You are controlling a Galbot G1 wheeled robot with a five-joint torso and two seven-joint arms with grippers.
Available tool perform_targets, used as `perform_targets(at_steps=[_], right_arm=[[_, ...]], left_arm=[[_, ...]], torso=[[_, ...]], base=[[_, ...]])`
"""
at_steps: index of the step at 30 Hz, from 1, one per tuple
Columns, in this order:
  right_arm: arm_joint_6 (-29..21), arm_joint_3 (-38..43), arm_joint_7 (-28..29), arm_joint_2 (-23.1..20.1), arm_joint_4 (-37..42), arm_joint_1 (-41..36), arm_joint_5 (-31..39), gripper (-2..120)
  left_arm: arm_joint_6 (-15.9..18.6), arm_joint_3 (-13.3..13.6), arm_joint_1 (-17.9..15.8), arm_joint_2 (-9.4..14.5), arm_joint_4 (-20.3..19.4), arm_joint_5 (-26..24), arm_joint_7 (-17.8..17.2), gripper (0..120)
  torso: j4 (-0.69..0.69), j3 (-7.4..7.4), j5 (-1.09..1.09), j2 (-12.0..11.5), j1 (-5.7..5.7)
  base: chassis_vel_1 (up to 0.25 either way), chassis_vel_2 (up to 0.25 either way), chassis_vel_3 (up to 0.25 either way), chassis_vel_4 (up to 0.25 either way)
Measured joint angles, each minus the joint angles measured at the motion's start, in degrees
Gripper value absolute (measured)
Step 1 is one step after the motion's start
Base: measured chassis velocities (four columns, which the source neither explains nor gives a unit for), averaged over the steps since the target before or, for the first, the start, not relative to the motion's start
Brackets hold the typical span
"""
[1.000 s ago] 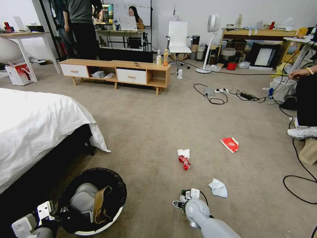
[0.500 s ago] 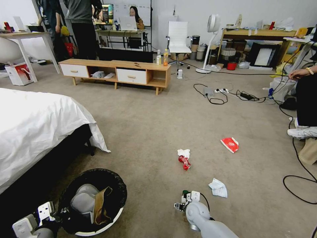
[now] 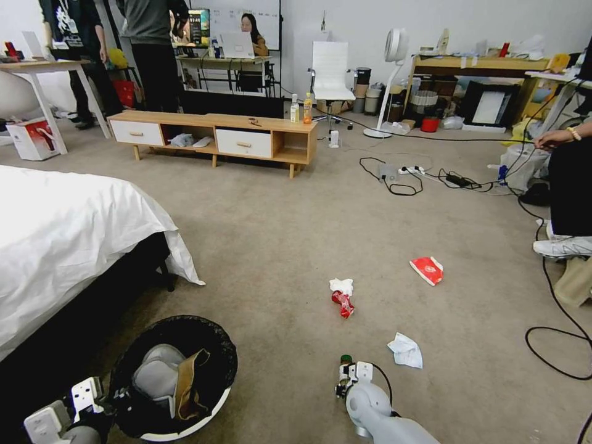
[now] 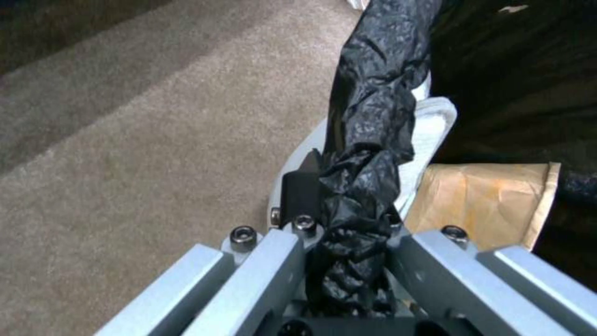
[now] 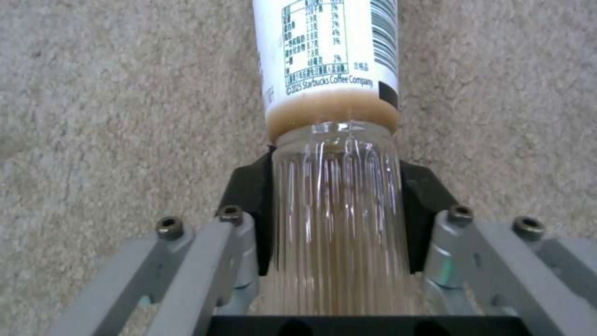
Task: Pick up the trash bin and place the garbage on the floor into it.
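1. We see the round white plastic trash bin lined with a crinkled black bag (image 3: 176, 376) sitting on the beige carpet beside the bed with white sheets (image 3: 68, 240). Its bag-covered rim runs straight between the fingers of our left gripper (image 4: 348, 224), which is clamped on that rim.
2. Inside the bin, just past the left gripper, lies a crumpled brown paper bag (image 4: 491, 200).
3. Our right gripper (image 5: 336, 205) is closed around a clear ribbed plastic bottle with a white printed label (image 5: 329, 116). The bottle's body sits between the black finger pads (image 5: 249, 196) and its labelled end reaches out beyond them over the carpet.
4. Ahead of the right gripper, well apart from it, lie a flat red packet with a white logo (image 3: 428, 270) and a crushed red can (image 3: 343, 303) touching a white tissue (image 3: 341, 285).
5. Near the right gripper, just to its right, lies another crumpled white tissue (image 3: 406, 350).
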Motion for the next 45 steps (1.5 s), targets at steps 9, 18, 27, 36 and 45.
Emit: perform_targets(at_steps=[9, 18, 27, 36, 45], right_arm=[[0.48, 0.03, 0.04, -4.86, 7.66, -2.08, 0.08, 29], [0.22, 3.02, 2.04, -10.94, 18.88, -2.61, 1.36, 29], [1.18, 7.37, 2.24, -18.68, 37.4, -2.97, 1.69, 29], [6.13, 11.87, -1.52, -23.46, 53.59, 1.66, 2.35, 29], [17.66, 3.78, -11.25, -23.14, 60.68, 12.76, 0.26, 29]], left_arm=[[0.0, -0.16, 0.09, 0.22, -0.73, -0.46, -0.05, 1], [0.0, -0.45, 0.19, 0.73, -1.8, -1.44, -0.39, 1], [0.0, -0.62, 0.36, 1.42, -3.09, -3.27, -1.12, 1], [0.0, -0.23, 0.48, 2.55, -4.77, -6.62, -3.49, 1], [-0.01, 0.75, 1.98, 4.42, -7.83, -10.5, -5.52, 1]], torso=[[-0.02, 0.02, 0.04, -0.03, 0.0], [-0.02, 0.02, 0.03, -0.03, 0.0], [-0.01, 0.02, 0.01, -0.03, 0.01], [-0.03, 0.02, 0.03, -0.02, 0.01], [-0.01, 0.01, 0.0, -0.02, 0.0]], base=[[0.0, 0.0, 0.0, 0.0], [0.0, 0.0, 0.0, 0.0], [0.0, 0.0, 0.0, 0.0], [0.0, 0.0, 0.0, 0.0], [0.0, 0.0, 0.0, 0.0]])
